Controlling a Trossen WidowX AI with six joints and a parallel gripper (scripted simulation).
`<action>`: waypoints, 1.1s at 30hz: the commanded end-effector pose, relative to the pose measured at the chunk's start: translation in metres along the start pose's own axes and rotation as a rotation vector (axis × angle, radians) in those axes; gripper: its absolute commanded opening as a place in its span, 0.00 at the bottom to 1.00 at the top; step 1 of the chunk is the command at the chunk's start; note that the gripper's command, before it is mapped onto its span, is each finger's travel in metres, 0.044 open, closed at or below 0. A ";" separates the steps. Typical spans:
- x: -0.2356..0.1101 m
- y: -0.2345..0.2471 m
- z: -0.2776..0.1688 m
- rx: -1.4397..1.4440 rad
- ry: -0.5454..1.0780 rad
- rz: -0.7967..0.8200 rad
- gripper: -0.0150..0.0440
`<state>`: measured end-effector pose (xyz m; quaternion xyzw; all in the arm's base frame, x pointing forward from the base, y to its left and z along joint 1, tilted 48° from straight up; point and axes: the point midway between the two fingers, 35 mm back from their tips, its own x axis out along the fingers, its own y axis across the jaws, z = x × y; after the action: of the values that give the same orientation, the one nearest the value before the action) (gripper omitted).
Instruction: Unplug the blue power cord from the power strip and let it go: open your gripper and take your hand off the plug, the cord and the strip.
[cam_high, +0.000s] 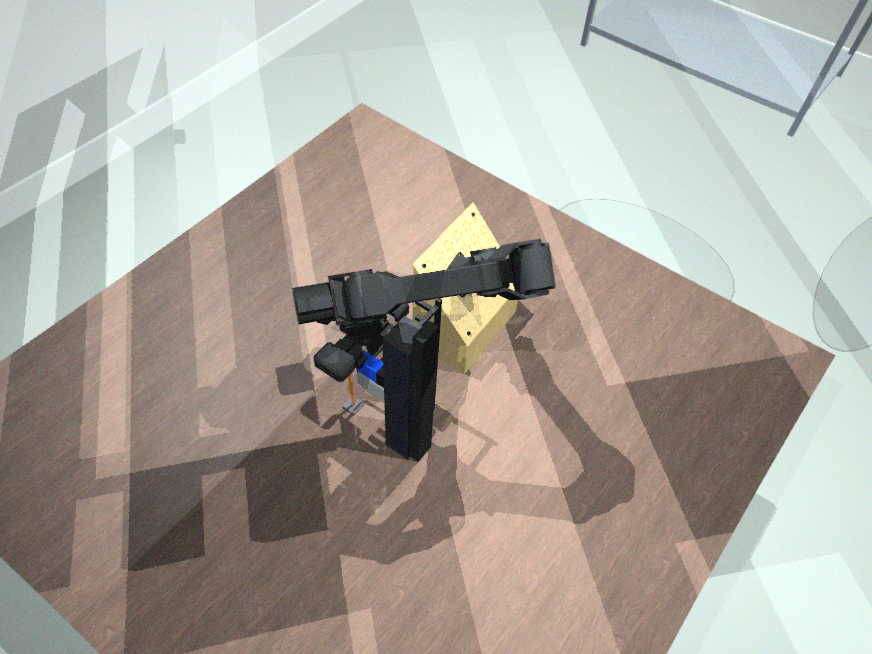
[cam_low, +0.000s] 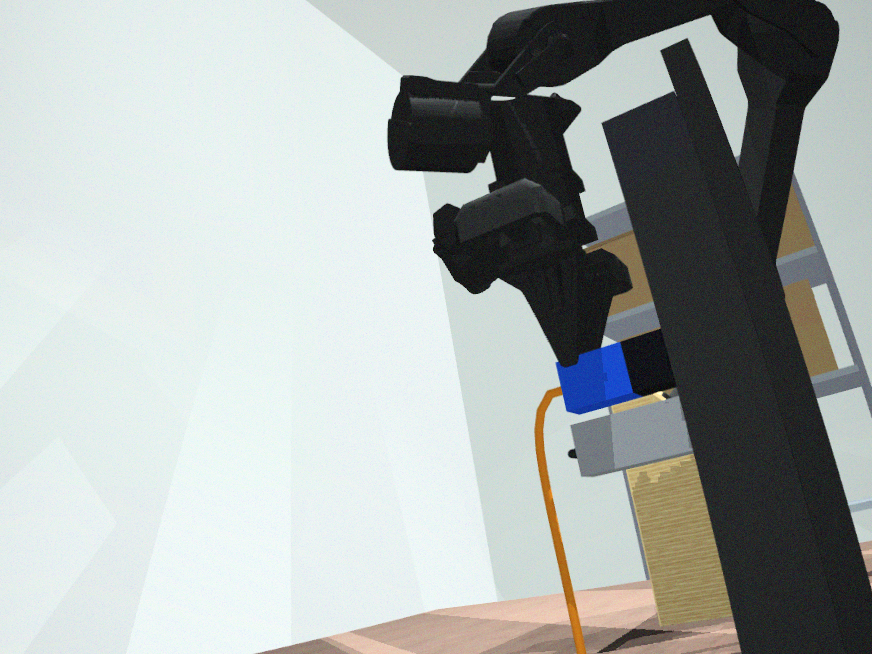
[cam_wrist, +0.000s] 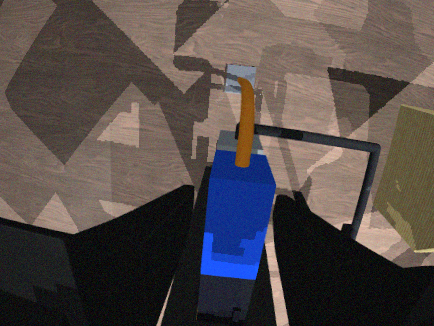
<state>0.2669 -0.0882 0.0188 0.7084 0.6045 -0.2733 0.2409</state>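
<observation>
The blue plug (cam_high: 369, 366) (cam_low: 595, 380) (cam_wrist: 236, 212) sticks out sideways from the tall black upright power strip (cam_high: 408, 394) (cam_low: 725, 394), its dark inner end still against the strip. An orange cord (cam_low: 552, 506) (cam_wrist: 245, 126) runs from the plug's outer end down to the floor. My gripper (cam_low: 571, 357) (cam_wrist: 234, 200) comes down from above. Its fingers are partly open and stand on either side of the plug, with the tips at the plug's top edge. In the wrist view narrow gaps show between the fingers and the plug.
A grey plug (cam_low: 626, 432) sits in the strip just below the blue one. A yellow box (cam_high: 464, 232) (cam_low: 676, 542) (cam_wrist: 413, 179) stands behind the strip. A small grey piece (cam_high: 353, 406) (cam_wrist: 240, 78) lies on the floor at the cord's end. A metal shelf (cam_low: 831, 295) stands in the background.
</observation>
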 end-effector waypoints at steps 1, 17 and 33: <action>0.005 -0.002 -0.001 0.007 0.006 -0.001 0.53; 0.002 0.000 0.000 0.001 0.001 -0.001 0.25; 0.001 0.002 0.023 0.003 -0.001 0.000 0.25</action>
<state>0.2665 -0.0855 0.0124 0.7124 0.6112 -0.2608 0.2257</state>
